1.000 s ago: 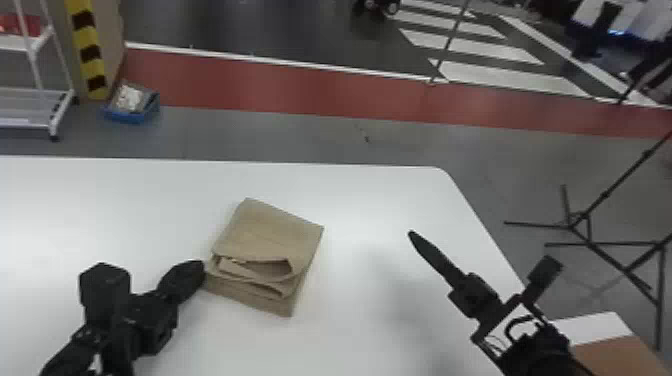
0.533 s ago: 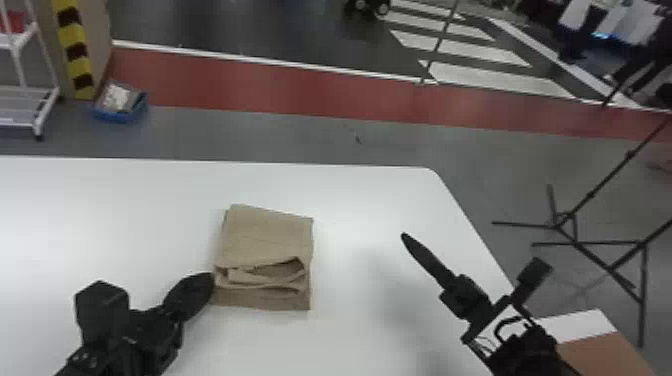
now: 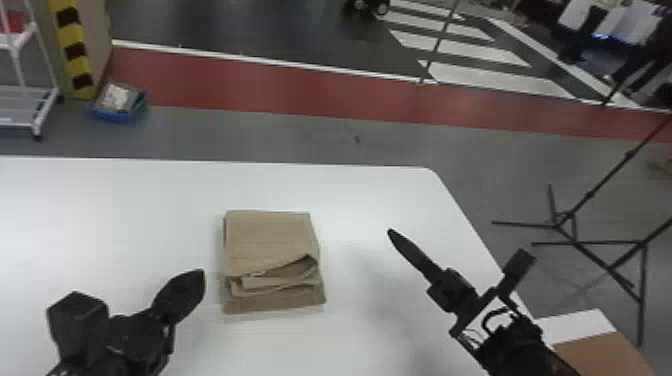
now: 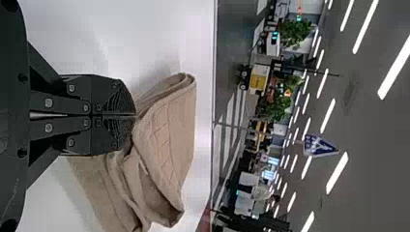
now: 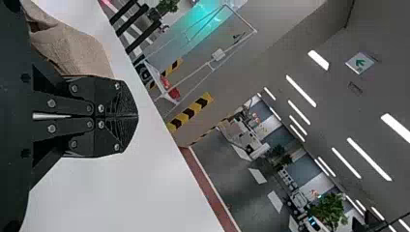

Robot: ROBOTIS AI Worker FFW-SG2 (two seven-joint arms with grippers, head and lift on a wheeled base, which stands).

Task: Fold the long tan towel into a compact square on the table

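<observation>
The towel (image 3: 270, 237) lies folded on the table (image 3: 125, 200), inner layers showing at the near edge, with room before the far edge. Left gripper (image 3: 200, 277) and right gripper (image 3: 392, 234) flank it, both closed, empty.

This looks like a large industrial or demonstration hall: a flat red painted strip (image 3: 250, 87) and long white crosswalk bars (image 3: 495, 78) mark the floor, near a yellow-and-black striped upright panel (image 3: 74, 45) and a white metal rack on casters (image 3: 17, 107). Overhead, the wrist views show rows of long white ceiling lights (image 4: 337, 173) and a rectangular green-and-white arrow sign (image 5: 359, 63).
</observation>
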